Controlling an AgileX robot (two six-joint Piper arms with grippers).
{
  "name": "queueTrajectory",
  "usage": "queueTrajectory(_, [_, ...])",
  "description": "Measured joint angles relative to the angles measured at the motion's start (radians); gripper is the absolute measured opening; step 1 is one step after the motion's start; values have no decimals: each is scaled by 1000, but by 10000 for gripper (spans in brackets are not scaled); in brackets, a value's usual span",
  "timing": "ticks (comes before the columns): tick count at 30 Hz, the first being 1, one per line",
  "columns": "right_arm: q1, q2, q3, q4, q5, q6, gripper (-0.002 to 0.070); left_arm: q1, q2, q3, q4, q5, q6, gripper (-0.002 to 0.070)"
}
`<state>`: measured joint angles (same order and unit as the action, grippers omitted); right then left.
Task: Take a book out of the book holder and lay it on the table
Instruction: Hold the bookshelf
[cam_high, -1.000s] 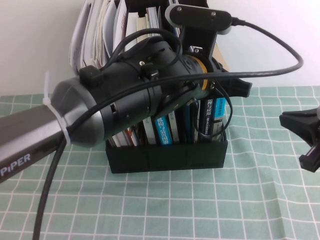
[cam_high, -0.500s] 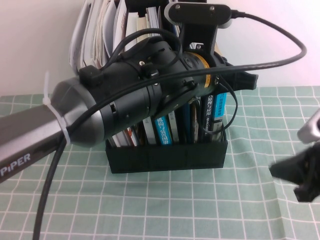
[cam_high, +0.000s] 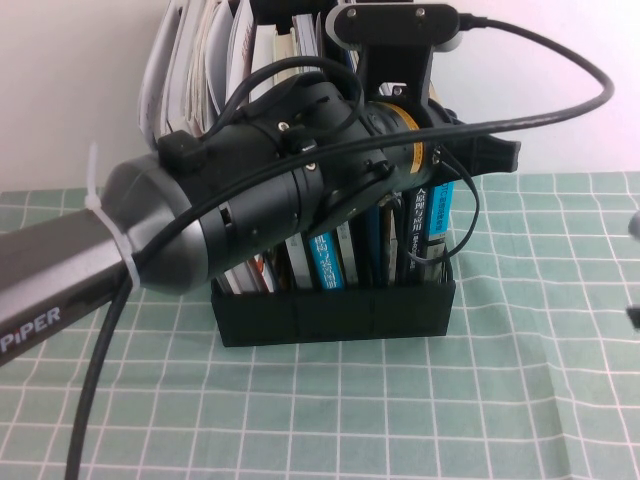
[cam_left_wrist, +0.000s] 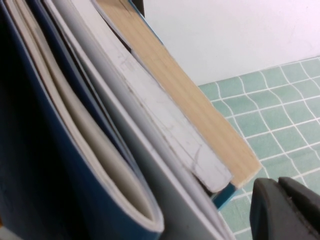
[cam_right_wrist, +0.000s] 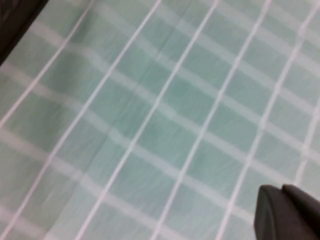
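From the high view you see your left arm (cam_high: 250, 190) reaching across the black plastic book holder (cam_high: 335, 312), its bulk hiding most of the upright books; the left gripper (cam_high: 480, 158) pokes out at the rack's far right, above a book with a cyan spine (cam_high: 437, 208), and you cannot tell how wide it stands or whether it has anything. The left wrist view gives you what the high view hides: book tops packed close, a tan page block (cam_left_wrist: 190, 95) with a thin cyan cover edge lying against a grey-white cover (cam_left_wrist: 165, 125), blue covers bowed beside them, and one dark rounded fingertip (cam_left_wrist: 285, 210) low by the pale green gridded tabletop (cam_left_wrist: 265, 120). The right gripper (cam_right_wrist: 290, 212) shows mainly in its own wrist view as a dark tip pressed shut on nothing, over blurred grid cloth. Compared with a second ago, your right arm has left the high view almost wholly, only a sliver (cam_high: 634, 316) remaining at the right edge, while the left gripper sits a little higher and the cyan spine shows slightly more in the rack. The cloth (cam_high: 400, 420) is soft and creased.
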<state>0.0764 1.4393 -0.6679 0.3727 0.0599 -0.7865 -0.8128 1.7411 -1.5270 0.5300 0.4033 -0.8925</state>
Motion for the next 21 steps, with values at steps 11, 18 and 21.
queueTrajectory(11, [0, 2, 4, -472, -520, 581, -2, 0, 0, 0, 0, -20, 0, -3])
queueTrajectory(18, [0, 4, 36, -1017, -833, 1016, -2, 0, 0, 0, 0, -20, -2, -3])
queueTrajectory(21, [0, 6, 40, -1136, -810, 1095, -2, 0, 0, 0, 0, -20, -2, -3])
